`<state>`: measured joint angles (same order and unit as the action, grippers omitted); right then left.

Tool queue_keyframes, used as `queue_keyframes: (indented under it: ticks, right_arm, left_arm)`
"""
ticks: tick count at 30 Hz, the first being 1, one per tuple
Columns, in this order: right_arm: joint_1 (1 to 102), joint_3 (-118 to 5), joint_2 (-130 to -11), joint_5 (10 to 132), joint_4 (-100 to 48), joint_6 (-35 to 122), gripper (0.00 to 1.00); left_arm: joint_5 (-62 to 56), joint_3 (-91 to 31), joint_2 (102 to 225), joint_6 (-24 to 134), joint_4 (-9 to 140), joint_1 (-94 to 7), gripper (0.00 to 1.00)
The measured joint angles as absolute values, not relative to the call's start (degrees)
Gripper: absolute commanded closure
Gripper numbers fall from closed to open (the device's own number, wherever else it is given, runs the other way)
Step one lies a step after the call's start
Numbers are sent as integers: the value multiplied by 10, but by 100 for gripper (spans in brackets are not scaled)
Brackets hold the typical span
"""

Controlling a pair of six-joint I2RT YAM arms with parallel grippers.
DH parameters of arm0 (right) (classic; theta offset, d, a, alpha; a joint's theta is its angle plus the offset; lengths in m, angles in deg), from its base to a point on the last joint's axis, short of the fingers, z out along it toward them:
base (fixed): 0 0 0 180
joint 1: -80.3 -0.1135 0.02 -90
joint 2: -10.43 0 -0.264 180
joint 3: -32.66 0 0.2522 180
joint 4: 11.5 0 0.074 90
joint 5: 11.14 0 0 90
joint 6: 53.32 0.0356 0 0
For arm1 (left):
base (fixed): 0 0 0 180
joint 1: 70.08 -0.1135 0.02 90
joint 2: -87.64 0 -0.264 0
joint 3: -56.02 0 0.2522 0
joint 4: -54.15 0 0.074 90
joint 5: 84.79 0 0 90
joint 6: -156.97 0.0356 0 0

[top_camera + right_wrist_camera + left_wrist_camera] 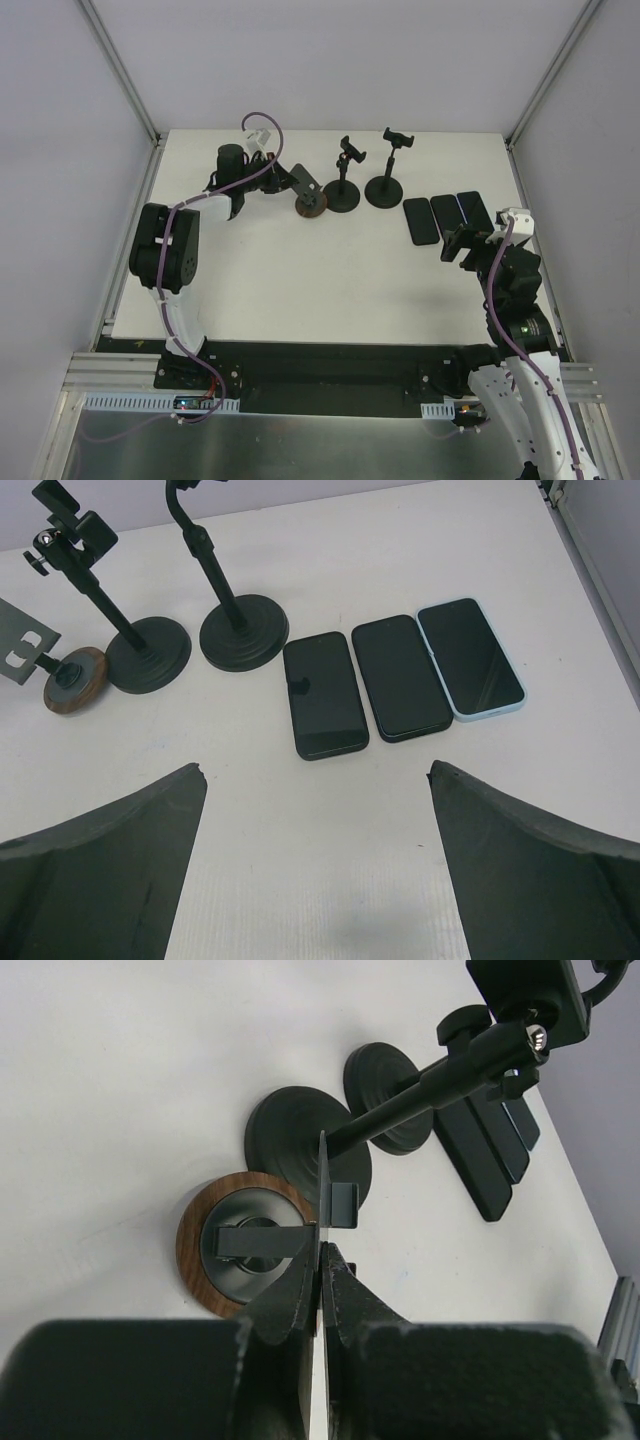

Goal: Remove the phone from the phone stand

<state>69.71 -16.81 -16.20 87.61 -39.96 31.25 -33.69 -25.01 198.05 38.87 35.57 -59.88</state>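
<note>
We see three phones [400, 678] lying flat, side by side on the white surface [330, 880], just right of three stands [343, 195]: two black and one wood-rimmed stand [192, 1255]. The left pincer [321, 1260] is pressed together at that stand's thin plate [322, 1180]. The right pincer [315, 770] gapes wide above the surface.

No readable text or labels appear anywhere.

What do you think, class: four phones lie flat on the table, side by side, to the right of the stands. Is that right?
Not quite. Three phones, not four, lie flat on the table, side by side, to the right of the stands. The right wrist view shows this plainly.
</note>
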Motion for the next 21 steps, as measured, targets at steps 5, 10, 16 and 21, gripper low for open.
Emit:
queue_keyframes:
  ticks: [5, 10, 16, 21]
  right_arm:
    - [697, -168, -163, 875, -399, 312, 4]
    - [697, -168, -165, 874, -399, 312, 4]
    - [697, -168, -166, 873, -399, 312, 4]
    - [697, -168, -166, 871, -399, 312, 4]
  left_arm:
    - [-307, -250, 1963, 418, 384, -594, 100]
    - [-273, -250, 1949, 441, 413, -593, 100]
    - [-280, -256, 1955, 435, 422, -593, 100]
    - [-292, -266, 1966, 429, 421, -591, 93]
